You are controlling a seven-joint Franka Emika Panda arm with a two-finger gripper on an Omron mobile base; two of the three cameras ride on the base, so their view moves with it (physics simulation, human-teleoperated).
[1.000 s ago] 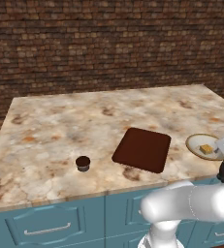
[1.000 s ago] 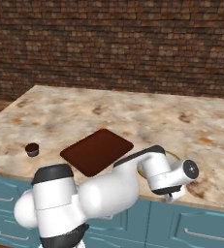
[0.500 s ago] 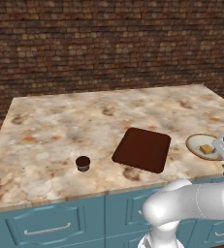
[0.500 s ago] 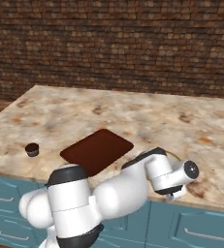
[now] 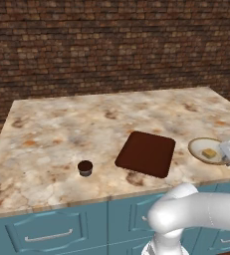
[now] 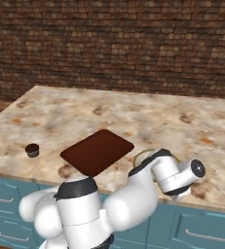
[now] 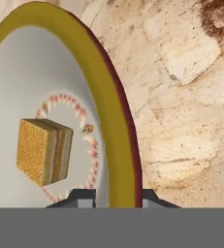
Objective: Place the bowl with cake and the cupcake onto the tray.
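On marble counter, near its right front edge, the bowl [image 5: 207, 151] holds a yellow cake square. Gripper [image 7: 110, 197] straddles bowl's rim, one finger each side (grip looks set, not confirmed shut). Tray [image 5: 146, 153] lies just left; cupcake [image 5: 85, 168] further left, apart.

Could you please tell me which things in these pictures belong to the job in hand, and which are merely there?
Belonging to the job:
- bowl with cake, near the counter's right edge, pincer astride its rim
- cupcake, near the front edge
- tray, bare, between the two

Merely there:
- marble counter
- brick wall
- blue cabinet fronts
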